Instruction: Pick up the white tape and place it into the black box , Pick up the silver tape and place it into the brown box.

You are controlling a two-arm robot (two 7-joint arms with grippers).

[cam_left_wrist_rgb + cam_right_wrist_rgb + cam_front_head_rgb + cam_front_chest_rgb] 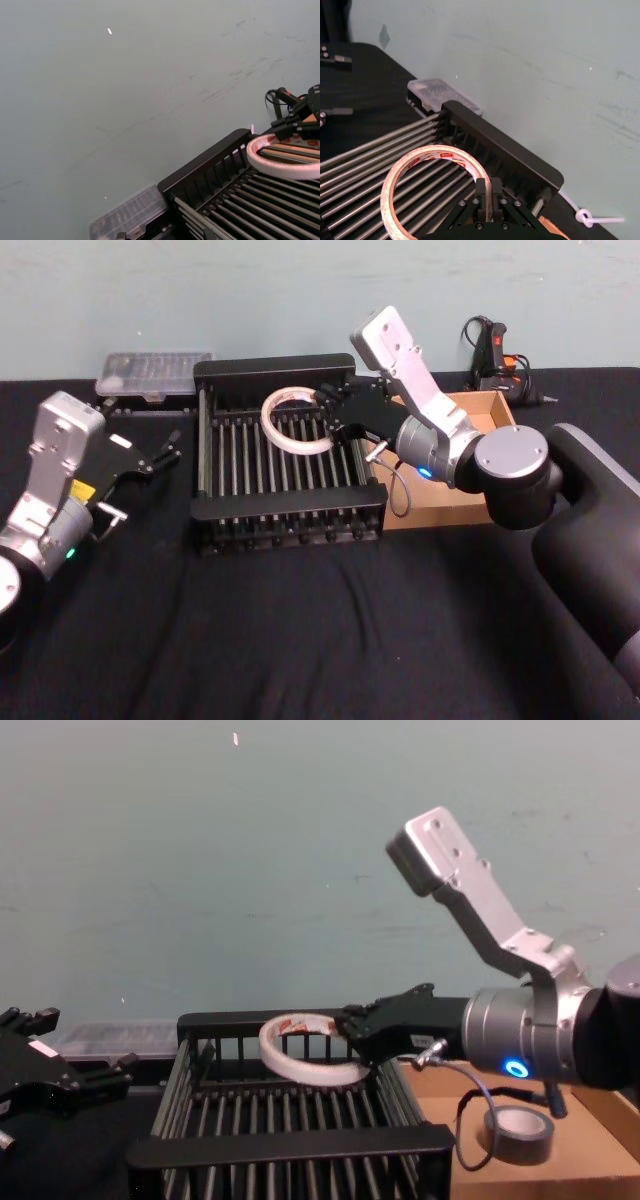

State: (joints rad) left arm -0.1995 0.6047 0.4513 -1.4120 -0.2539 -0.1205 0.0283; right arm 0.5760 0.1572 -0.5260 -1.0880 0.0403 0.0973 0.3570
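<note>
White tape (295, 421) ring, right gripper (333, 412) pinching, slatted black box (288, 512)

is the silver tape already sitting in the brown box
Yes, in the chest view the silver tape lies on the floor of the brown box, to the right of the black box.

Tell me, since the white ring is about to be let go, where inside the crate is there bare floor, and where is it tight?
The black box has bare slats along its whole near half and left side. It is crowded at the far right corner, where the right gripper holds the white tape above the bars. The left gripper waits outside the left wall.
</note>
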